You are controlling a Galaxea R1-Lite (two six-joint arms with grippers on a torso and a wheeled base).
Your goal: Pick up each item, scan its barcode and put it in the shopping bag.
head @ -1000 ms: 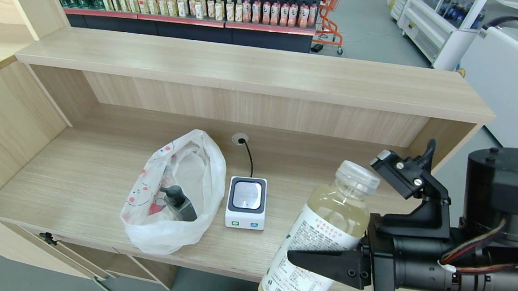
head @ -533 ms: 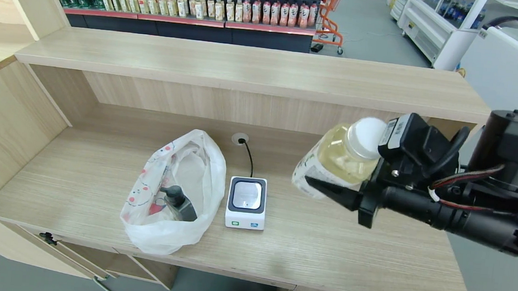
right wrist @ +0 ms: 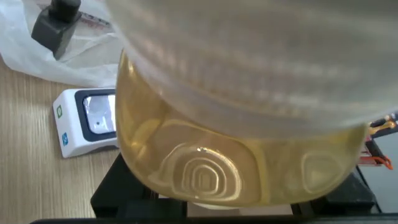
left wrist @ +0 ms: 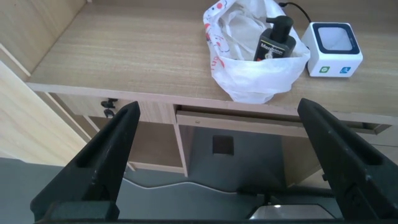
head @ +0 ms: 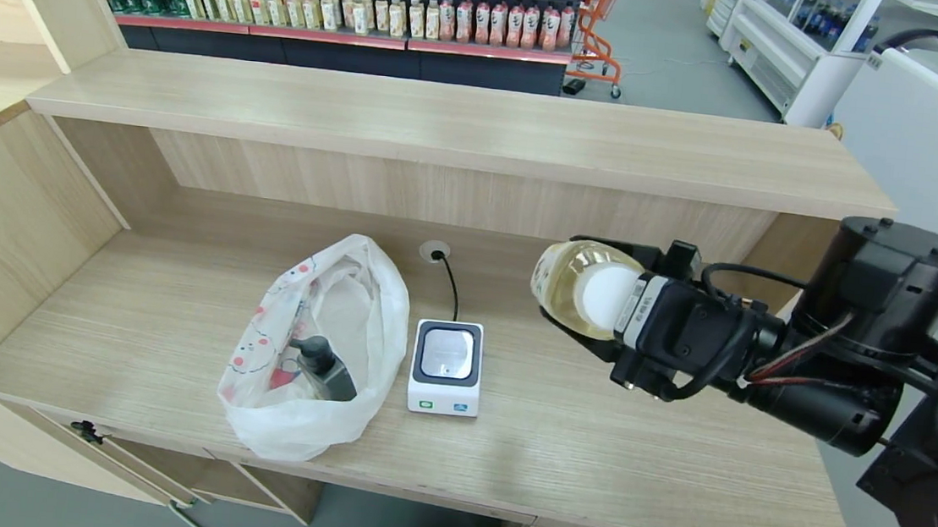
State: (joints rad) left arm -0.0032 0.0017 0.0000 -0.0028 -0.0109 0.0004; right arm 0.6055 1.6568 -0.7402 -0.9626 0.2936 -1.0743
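Drink bottle (head: 560,273), pale yellow liquid, white cap (head: 602,296): held off the table (head: 588,452), tipped nearly level, cap end toward the head camera. It is to the right of the barcode scanner (head: 445,368), higher than it and not touching. Right tool (head: 589,299) is clamped across the bottle's body, one dark finger above, one below. In the right wrist view the bottle (right wrist: 236,124) sits right before the lens. Scanner stands on the table, window up, cable (head: 451,289) running to a hole behind. Just left of it is the white shopping bag (head: 368,297), mouth open, a dark pump bottle (head: 324,367) inside. Left tool (left wrist: 217,168) is spread wide, holding nothing, raised above table height before the table's front edge.
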